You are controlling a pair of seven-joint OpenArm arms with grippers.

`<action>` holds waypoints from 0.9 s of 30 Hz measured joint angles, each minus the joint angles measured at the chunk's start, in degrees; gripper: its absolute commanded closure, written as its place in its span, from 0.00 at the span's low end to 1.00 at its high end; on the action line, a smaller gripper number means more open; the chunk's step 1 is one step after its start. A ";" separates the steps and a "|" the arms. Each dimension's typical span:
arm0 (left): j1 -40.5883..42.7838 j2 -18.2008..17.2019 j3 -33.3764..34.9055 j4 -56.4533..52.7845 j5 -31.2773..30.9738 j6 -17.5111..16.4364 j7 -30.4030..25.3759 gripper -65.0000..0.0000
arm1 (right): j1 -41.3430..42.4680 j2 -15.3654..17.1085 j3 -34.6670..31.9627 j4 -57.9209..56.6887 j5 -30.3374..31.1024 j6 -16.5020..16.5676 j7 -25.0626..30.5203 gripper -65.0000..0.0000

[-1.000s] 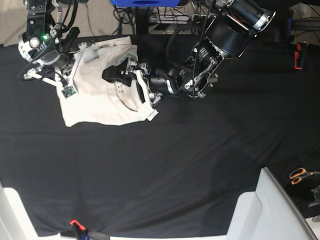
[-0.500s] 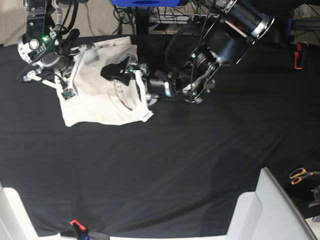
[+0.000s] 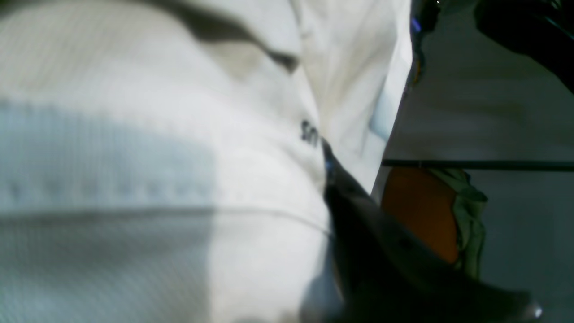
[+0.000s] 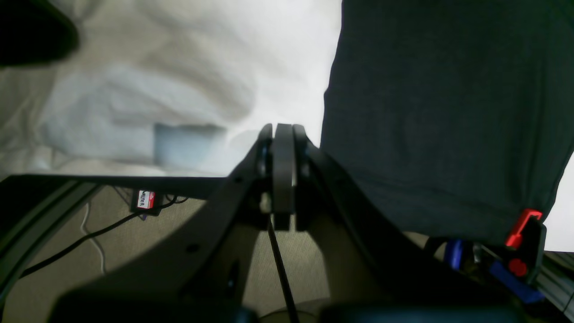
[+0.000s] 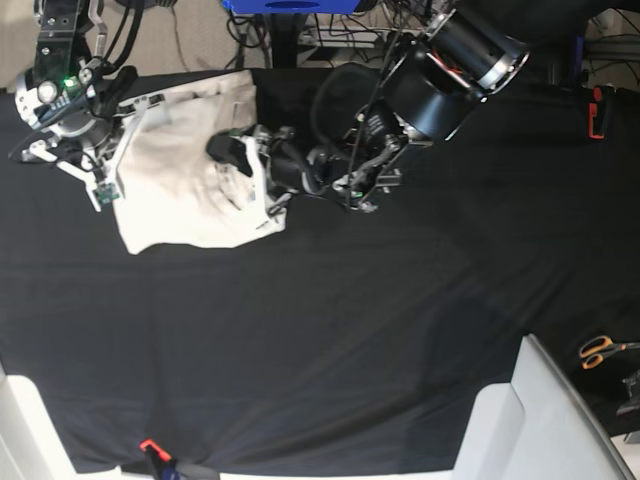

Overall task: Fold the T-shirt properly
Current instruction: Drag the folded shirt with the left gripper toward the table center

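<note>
Item: T-shirt, cream, unprinted, partly folded. It lay on the black table cover at about 10 o'clock in the base view, well short of the near edge. The bundle was roughly four-sided, with its long axis running from 11 o'clock down toward 5 o'clock; the lower edge sat at about 6 o'clock of the bundle and a raised fold stood along its 3 o'clock side. Which end was the collar could not be told from the base view (a dark scrap of lettering showed on the cloth in the left wrist view).

Left gripper: it came in from 3 o'clock and sat on the right-hand side of the shirt, cloth against its fingers. The left wrist view was filled with cream fabric pressed beside one dark finger. The fingers were nearly shut and still closing; whether they pinched the cloth could not be told.

Right gripper: it was at 9 o'clock of the shirt, over the left edge. Its jaws were pressed together with no gap; their tips lay at the boundary of white fabric and black cover, and nothing was seen pinched between them.

Also noted: orange-handled scissors at 4 o'clock, well apart from the shirt.
</note>
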 measured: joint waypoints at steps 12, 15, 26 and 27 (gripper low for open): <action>-0.48 -5.14 0.26 9.35 -0.87 11.89 5.14 1.00 | 0.44 0.11 2.21 0.00 0.02 0.07 0.00 1.00; -0.44 -7.52 0.35 14.60 -0.24 15.34 8.28 1.00 | 0.57 0.07 2.19 0.00 0.00 0.15 -0.07 1.00; -8.48 -13.53 5.31 19.37 7.54 21.81 24.22 1.00 | 1.18 -0.02 2.08 -0.04 0.00 0.15 -0.04 1.00; -9.57 -13.31 7.15 19.28 9.31 21.68 24.72 1.00 | 1.20 -0.04 2.08 -0.04 0.00 0.15 -0.02 1.00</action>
